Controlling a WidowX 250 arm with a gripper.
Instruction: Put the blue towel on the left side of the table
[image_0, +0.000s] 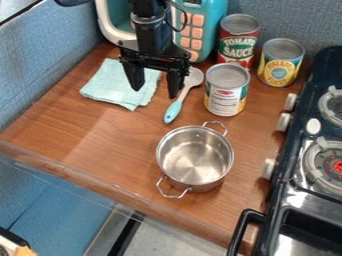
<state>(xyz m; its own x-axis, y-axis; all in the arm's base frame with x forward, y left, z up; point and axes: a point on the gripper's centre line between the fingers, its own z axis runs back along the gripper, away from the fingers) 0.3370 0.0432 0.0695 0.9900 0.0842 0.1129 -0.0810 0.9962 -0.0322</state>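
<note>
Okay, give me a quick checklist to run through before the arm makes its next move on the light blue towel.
1. Black two-finger pincer open: ok.
2. Light blue cloth towel unpinned by the shiny steel pot: ok, they lie apart.
3. Pincer centred over the towel: not ok, it sits toward the spoon side.
4. Blue-handled spoon untouched by the pincer: cannot tell.
5. Fingertips down at towel height: cannot tell.

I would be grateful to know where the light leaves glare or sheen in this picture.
Camera view: bright highlights inside the steel pot, a soft pale sheen on the wooden table left of it, and shiny reflections on the black stove.
</note>
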